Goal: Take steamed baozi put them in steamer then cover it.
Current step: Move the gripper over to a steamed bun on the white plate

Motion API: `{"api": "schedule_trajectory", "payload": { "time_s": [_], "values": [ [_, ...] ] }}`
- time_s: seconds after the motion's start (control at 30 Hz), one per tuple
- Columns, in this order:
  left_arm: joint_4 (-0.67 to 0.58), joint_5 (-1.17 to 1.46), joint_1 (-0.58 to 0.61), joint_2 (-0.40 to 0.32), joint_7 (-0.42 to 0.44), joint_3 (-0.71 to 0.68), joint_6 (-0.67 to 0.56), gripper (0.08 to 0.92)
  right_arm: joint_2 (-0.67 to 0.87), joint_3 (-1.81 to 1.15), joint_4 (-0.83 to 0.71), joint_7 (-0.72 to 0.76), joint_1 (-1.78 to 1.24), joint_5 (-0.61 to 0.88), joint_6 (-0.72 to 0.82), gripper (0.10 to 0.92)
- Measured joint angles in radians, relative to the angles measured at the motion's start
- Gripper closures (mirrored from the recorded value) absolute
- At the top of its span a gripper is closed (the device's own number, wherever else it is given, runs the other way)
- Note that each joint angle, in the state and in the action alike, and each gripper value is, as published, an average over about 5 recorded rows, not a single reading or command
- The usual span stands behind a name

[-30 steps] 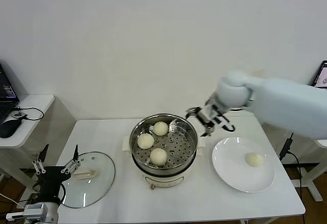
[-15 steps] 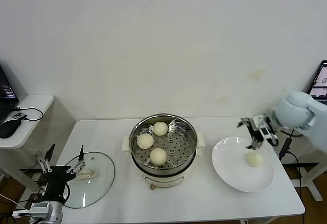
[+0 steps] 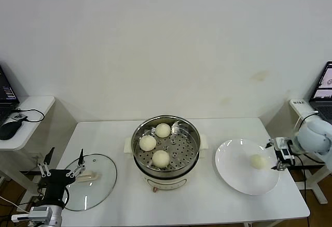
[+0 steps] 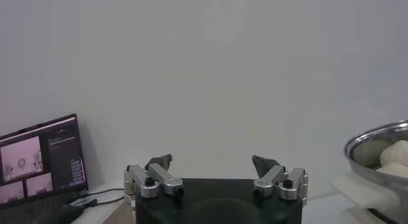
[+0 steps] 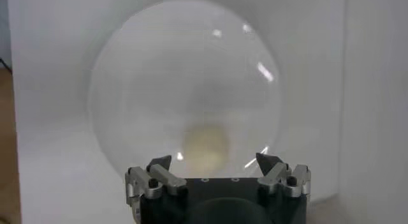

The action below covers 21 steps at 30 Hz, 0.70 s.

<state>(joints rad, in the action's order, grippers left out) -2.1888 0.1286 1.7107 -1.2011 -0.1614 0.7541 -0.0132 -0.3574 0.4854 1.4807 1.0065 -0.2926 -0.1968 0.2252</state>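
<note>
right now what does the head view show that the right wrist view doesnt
Only the head view shows the steamer with three steamed baozi in its basket, the cover lying flat on the table to its left, and the left gripper beside that cover. Only the right wrist view shows, from close behind, the right gripper with its jaws spread wide and nothing between them. Both show the white plate and the last steamed baozi resting on it, with the right gripper just off the plate's edge.

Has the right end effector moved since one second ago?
Yes. The right end effector went from beside the steamer to the plate's far right edge.
</note>
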Motion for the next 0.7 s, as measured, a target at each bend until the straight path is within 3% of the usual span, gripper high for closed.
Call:
{"api": "schedule_trajectory", "payload": {
  "time_s": [0.7],
  "values": [
    [0.011,-0.004,0.0,-0.007,0.0,0.02,-0.001,0.177,-0.175,-0.096,-0.208,-0.038,-0.085,-0.069,-0.03,0.203]
  ]
}}
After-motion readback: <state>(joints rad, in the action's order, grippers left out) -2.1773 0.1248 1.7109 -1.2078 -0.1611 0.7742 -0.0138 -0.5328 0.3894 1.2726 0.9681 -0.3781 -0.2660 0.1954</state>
